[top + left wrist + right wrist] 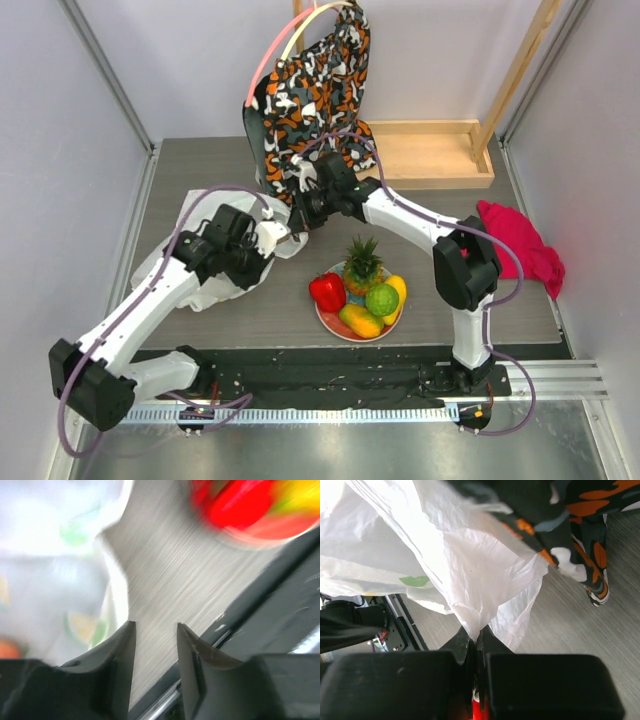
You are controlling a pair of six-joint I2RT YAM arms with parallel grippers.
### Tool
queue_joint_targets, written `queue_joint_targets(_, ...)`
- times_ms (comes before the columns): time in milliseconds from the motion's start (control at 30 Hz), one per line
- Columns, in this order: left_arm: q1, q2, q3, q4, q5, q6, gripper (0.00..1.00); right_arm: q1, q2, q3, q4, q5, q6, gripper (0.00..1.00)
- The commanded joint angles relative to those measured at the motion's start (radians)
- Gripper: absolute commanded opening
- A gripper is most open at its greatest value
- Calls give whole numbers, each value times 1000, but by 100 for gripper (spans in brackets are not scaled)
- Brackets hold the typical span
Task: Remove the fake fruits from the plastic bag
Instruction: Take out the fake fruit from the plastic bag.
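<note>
The fake fruits lie on a red-rimmed plate [323, 322]: a pineapple [362, 262], a red piece [327, 291], a green lime [381, 299] and yellow pieces [362, 321]. The white plastic bag [190, 290] lies crumpled to the plate's left. My right gripper [298, 218] is shut on a pinched fold of the bag [465, 565] and holds it up off the table; in its wrist view [476, 631] the film runs between the jaws. My left gripper [262, 268] is open and empty [155, 630] just beside the bag [50, 555]. The red piece [235, 505] shows blurred.
An orange-black-white patterned cloth bag [315, 90] hangs at the back, right above the right gripper, and also shows in the right wrist view [580, 515]. A wooden tray [430, 152] stands at the back right. A red cloth [520, 245] lies at the right edge. A black rail [340, 380] runs along the near edge.
</note>
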Motion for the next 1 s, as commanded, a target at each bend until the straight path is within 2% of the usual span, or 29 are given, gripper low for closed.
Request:
queue_joint_targets(0, 99, 36, -107, 23, -340, 170, 0, -8, -118, -31, 27, -18, -5, 1)
queue_joint_targets(67, 169, 66, -115, 62, -412, 202, 0, -8, -146, -58, 28, -15, -5, 1)
queue_joint_targets(100, 255, 77, -107, 65, -420, 200, 0, -7, -156, -69, 33, -15, -7, 1)
queue_joint_targets(200, 408, 95, -77, 60, -388, 228, 0, -7, -202, -118, 39, -16, -4, 1)
queue_joint_targets(300, 449, 94, -87, 5, -391, 327, 0, -7, -248, -166, 45, -24, -4, 1)
queue_joint_targets(367, 452, 66, -147, -19, -405, 373, 0, -7, -282, -202, 45, -30, 2, 1)
queue_joint_targets(500, 453, 11, -242, -30, -440, 374, 1, -7, -330, -264, 55, -44, 22, 1)
queue_joint_targets(533, 453, -4, -245, -27, -425, 364, 16, -8, -334, -282, 61, -45, 24, 1)
queue_joint_targets(567, 453, -19, -242, -7, -416, 348, 24, -7, -341, -290, 65, -48, 25, 1)
queue_joint_targets(633, 453, -55, -206, 20, -390, 293, 37, -7, -345, -304, 74, -59, 39, 1)
queue_joint_targets(733, 453, -29, -135, 85, -384, 235, 54, -8, -338, -305, 88, -71, 59, 1)
queue_joint_targets(833, 455, 38, -90, 149, -358, 213, 62, -7, -324, -298, 102, -77, 70, 1)
queue_joint_targets(967, 462, 155, -75, 206, -402, 172, 66, -4, -316, -268, 102, -100, 38, 1)
